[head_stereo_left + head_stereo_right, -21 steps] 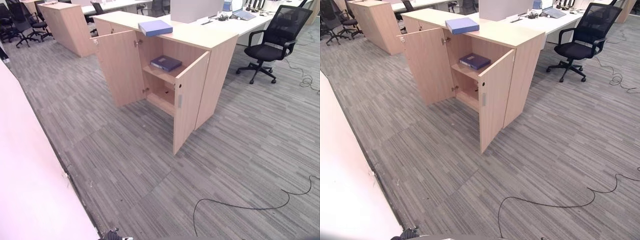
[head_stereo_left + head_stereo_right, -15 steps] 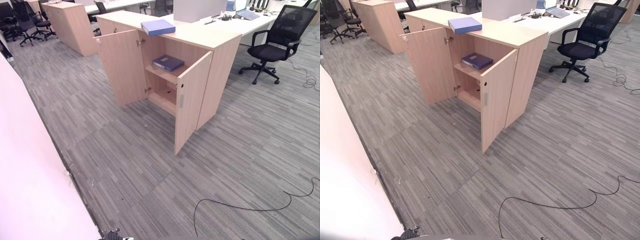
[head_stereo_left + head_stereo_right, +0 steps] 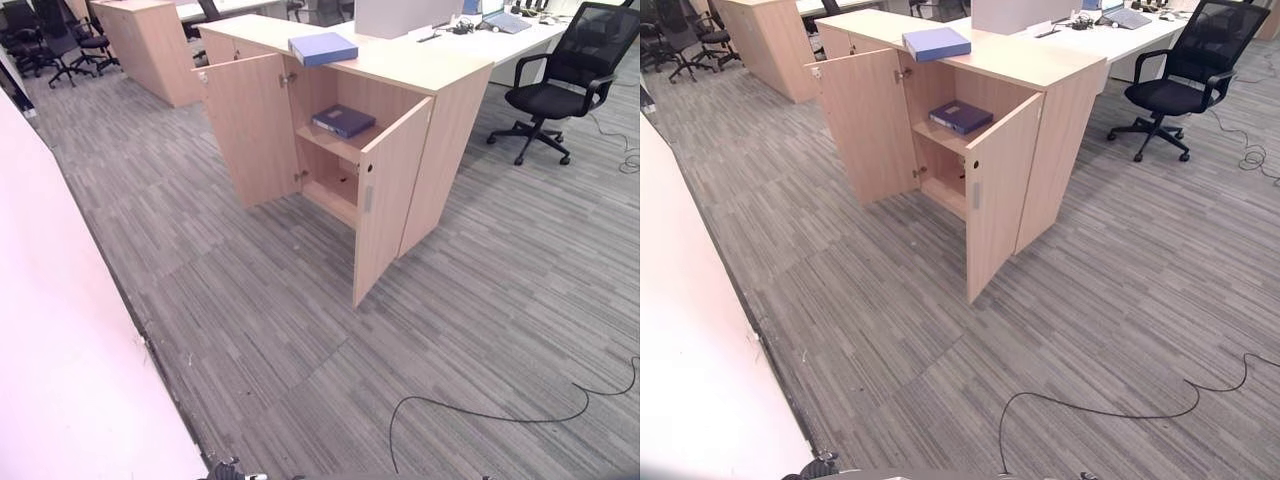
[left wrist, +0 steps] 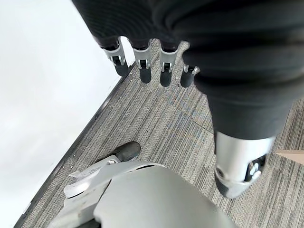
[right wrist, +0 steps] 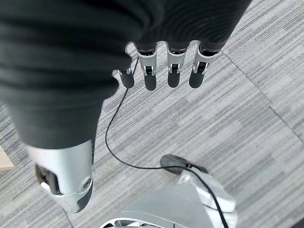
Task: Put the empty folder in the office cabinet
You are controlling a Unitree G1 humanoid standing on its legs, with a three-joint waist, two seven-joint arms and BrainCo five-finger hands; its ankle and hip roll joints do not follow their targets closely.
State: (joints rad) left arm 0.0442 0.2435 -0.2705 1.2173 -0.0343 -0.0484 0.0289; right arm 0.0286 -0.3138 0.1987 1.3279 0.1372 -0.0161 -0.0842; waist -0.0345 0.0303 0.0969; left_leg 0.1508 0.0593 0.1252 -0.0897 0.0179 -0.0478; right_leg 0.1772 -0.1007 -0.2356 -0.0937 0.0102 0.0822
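A light wooden office cabinet [image 3: 440,130] stands ahead with both doors swung open. One blue folder [image 3: 323,47] lies flat on its top. A darker blue folder [image 3: 343,120] lies on the upper shelf inside. My left hand [image 4: 142,61] hangs by my side over the grey carpet, fingers straight and holding nothing. My right hand [image 5: 166,66] hangs the same way on the other side, fingers straight and empty. Both hands are far from the cabinet.
A black office chair [image 3: 565,75] stands right of the cabinet by a white desk [image 3: 505,35]. A second wooden cabinet [image 3: 150,50] and more chairs [image 3: 60,40] are at the far left. A white wall [image 3: 70,340] runs along my left. Grey carpet lies between me and the cabinet.
The whole picture has shifted slightly up and right, so the camera has moved; the cabinet and folders have kept their places.
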